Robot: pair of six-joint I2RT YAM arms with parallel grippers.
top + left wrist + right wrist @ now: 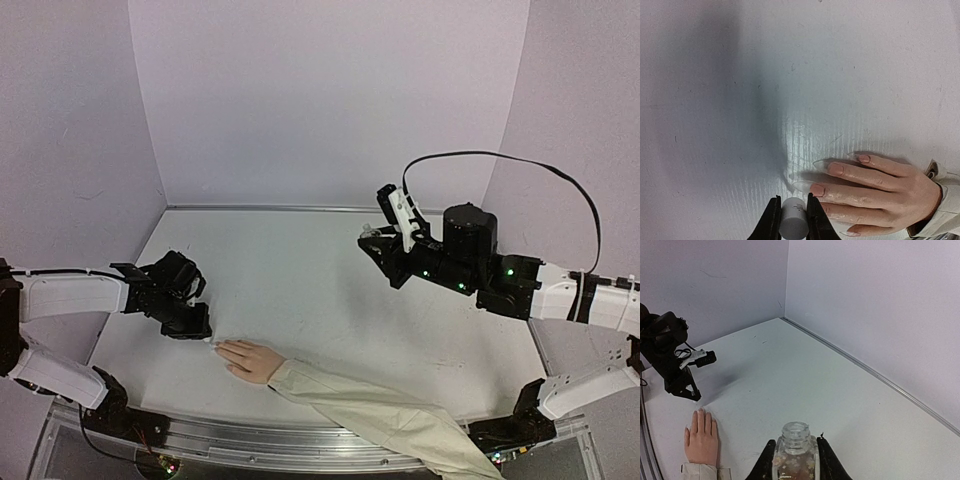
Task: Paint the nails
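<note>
No text, label, brand or number can be read; the white cap (792,220) shows faint grey marks, too blurred to read. The glass bottle (795,456) bears no legible label.

The nails (836,168) of the pale flesh-coloured mannequin hand (875,192) are too small to pick out from above, and its beige cloth sleeve (380,415) runs off that view's bottom edge. Just beside the hand's fingertips, the small white cylindrical cap (793,218) between my left fingers (772,220) is cut off below. Well apart from the hand, the clear glass open-necked bottle (795,452) in my right fingers (766,465) loses its base likewise.
</note>
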